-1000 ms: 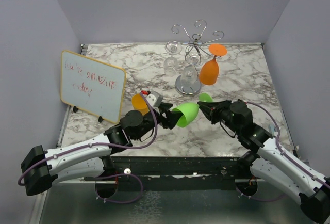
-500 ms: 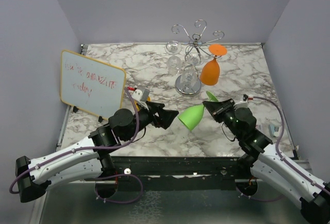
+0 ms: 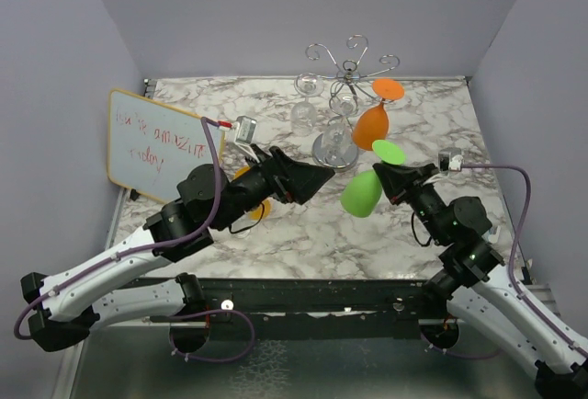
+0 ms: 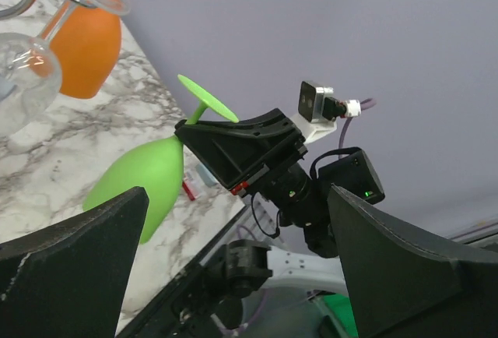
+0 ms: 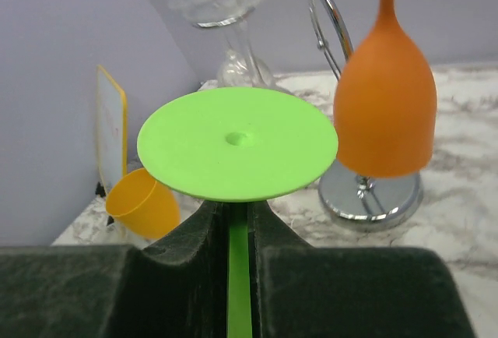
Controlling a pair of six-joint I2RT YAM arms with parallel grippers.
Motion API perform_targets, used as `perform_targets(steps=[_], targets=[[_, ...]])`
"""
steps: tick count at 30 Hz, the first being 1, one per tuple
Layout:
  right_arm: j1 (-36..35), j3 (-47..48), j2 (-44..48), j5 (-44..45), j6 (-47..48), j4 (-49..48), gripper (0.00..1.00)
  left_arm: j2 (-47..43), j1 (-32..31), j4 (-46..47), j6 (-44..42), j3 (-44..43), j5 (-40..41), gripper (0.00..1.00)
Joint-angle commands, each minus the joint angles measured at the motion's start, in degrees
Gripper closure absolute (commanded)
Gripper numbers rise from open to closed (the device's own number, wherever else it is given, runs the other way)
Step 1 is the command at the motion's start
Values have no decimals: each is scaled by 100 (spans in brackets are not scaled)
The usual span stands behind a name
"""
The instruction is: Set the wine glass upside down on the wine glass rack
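Note:
My right gripper [image 3: 384,172] is shut on the stem of a green wine glass [image 3: 361,194], held in the air with its bowl down and its foot up, in front of the wine glass rack [image 3: 344,73]. In the right wrist view the green foot [image 5: 237,143] sits just above my closed right gripper [image 5: 239,221]. The chrome rack has a round mirrored base [image 3: 333,153]. My left gripper [image 3: 322,176] is open and empty, left of the green glass [image 4: 140,178]. In the left wrist view its jaws stand wide apart around nothing [image 4: 233,276].
An orange wine glass [image 3: 370,128] and several clear glasses [image 3: 305,114] hang upside down on the rack. A yellow-orange glass [image 3: 250,188] lies on the table under my left arm. A whiteboard [image 3: 163,153] stands at the left. Purple walls surround the table.
The left gripper has come off the green glass's bowl and has risen toward the rack. The right gripper has lifted the glass and turned it bowl down, foot up.

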State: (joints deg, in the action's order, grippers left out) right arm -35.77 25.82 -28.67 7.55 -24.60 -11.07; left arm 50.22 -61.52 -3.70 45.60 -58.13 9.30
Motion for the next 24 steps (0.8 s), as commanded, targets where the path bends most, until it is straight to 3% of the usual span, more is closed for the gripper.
perform_targets(steps=[1,6,10,17,24], targets=[[-13,517,-188,-909,1846,-200,99,216,-9,118,514,-331,-192,1],[-18,431,-315,-1932,2843,-676,99,429,-9,144,695,-464,14,1],[-18,129,-261,-2463,3057,-1238,99,652,26,149,731,-561,-114,2],[-17,103,-286,-3177,3247,-1306,99,1205,456,452,899,-602,-1275,5],[-16,60,-251,-3422,3261,-1258,99,1435,1063,1051,1425,-382,-2261,28]])
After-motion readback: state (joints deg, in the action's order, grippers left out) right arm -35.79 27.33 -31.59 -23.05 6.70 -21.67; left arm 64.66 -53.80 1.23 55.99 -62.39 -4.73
